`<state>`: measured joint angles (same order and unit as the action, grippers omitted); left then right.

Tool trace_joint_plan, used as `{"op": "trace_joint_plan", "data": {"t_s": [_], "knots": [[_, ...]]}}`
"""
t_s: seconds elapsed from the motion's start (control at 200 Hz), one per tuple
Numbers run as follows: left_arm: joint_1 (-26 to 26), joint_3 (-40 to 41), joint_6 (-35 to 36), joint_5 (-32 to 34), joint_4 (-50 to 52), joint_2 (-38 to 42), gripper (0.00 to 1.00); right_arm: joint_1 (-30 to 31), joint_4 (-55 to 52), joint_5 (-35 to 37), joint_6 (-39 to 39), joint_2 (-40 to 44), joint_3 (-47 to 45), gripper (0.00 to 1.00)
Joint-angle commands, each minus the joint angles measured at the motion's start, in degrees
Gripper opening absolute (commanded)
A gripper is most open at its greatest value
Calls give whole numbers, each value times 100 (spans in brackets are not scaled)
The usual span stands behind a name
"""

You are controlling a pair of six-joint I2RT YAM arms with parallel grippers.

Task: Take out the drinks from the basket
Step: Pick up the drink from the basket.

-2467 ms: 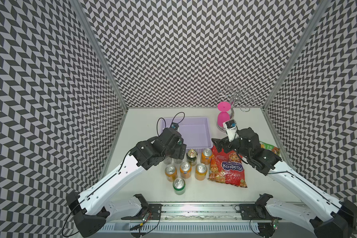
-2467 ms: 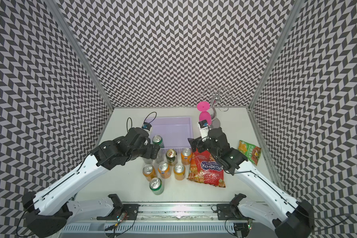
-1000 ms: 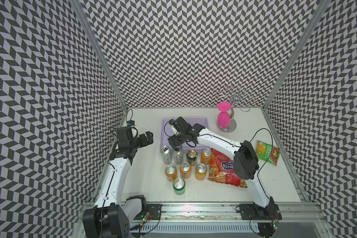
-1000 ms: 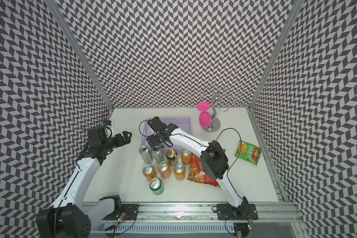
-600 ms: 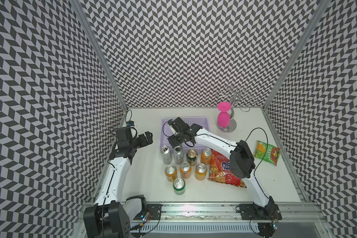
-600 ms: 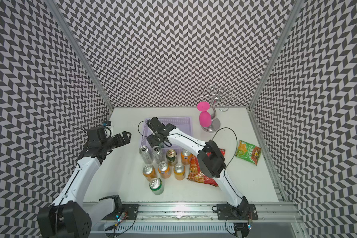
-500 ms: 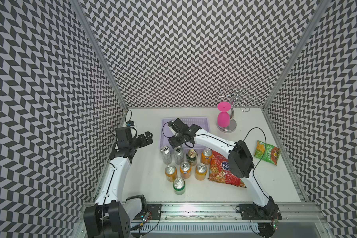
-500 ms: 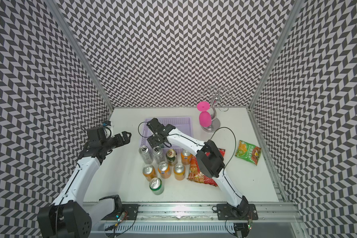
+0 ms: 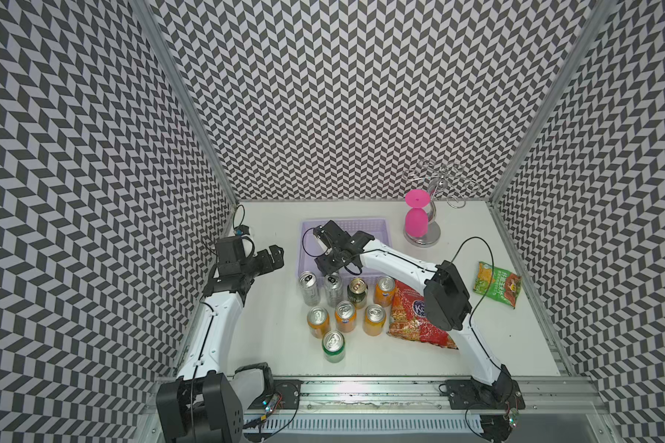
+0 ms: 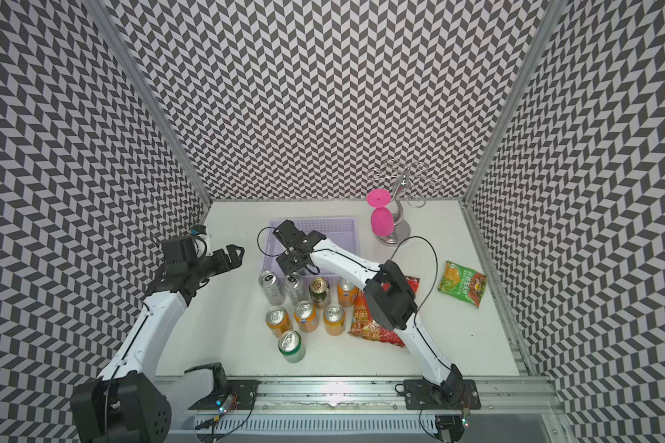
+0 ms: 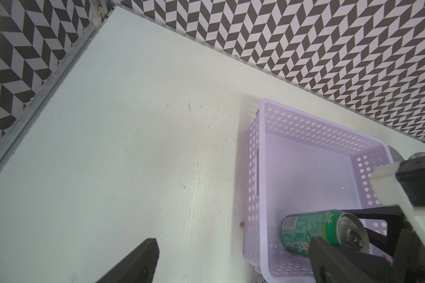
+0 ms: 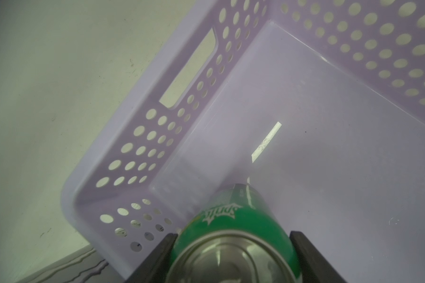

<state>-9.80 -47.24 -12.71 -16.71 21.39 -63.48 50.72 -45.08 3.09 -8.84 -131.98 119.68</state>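
Right fingers [image 12: 307, 257] have moved into the lilac basket [image 12: 329, 147] and now clasp the lying green "Sprite" can [image 12: 231, 220]. Left fingers [image 11: 133, 264], near the basket, stand spread, released.
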Motion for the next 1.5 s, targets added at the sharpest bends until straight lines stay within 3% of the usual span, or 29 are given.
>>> {"op": "trace_joint_plan", "data": {"t_s": [0.0, 0.756, 1.127, 1.492], "knots": [[-51, 71, 22, -118, -143, -23, 99, -2, 10, 156, 91, 77, 270, 62], [-381, 119, 76, -719, -223, -199, 99, -188, -115, 746, 306, 1676, 340, 61], [-406, 93, 137, -1001, -205, -419, 99, 46, -265, 386, 439, 3090, -575, 59], [-459, 101, 156, -966, -207, -432, 99, 1057, -149, 631, 646, 4730, -2179, 59]]}}
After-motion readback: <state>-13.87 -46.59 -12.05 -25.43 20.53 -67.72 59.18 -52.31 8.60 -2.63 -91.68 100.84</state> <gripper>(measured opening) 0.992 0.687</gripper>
